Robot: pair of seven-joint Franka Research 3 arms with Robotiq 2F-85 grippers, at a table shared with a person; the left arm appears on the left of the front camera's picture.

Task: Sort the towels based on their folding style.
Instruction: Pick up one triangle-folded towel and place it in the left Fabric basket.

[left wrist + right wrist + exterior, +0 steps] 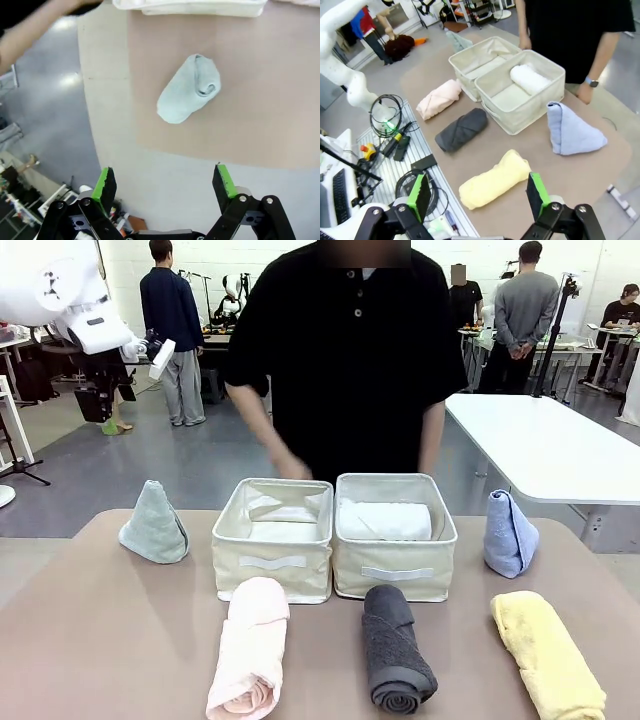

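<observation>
Left hand (164, 172) spread above tan table (260, 100) beside seemingly glossy grey floor (50, 125).

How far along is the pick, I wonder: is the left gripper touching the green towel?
Apart. The left wrist view shows the left gripper open, with bare table between it and the green towel.

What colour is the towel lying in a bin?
The towel is white, clearest in the right wrist view.
</observation>
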